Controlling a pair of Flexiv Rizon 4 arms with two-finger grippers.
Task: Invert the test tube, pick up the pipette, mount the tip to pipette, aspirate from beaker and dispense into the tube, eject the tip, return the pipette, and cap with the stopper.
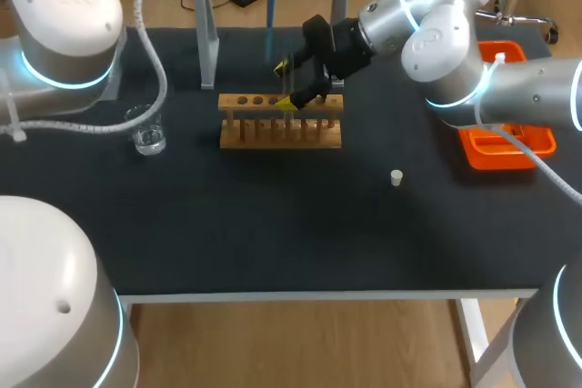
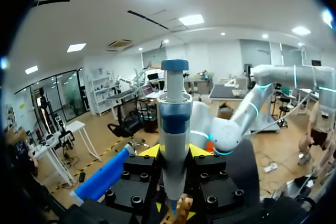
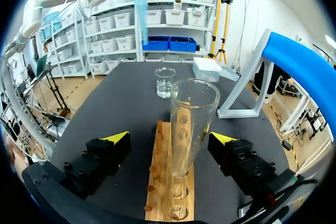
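Two cylinders: clear glass tube (image 3: 191,124) in wooden rack (image 3: 159,182), blue-capped pipette (image 2: 174,129)

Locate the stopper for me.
In the head view, the stopper stands alone on the table's right half, to the front-right of the wooden rack and left of the orange tray.

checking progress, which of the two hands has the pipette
The left hand: the pipette is gripped between its fingers. The right hand is open either side of the test tube in the rack.
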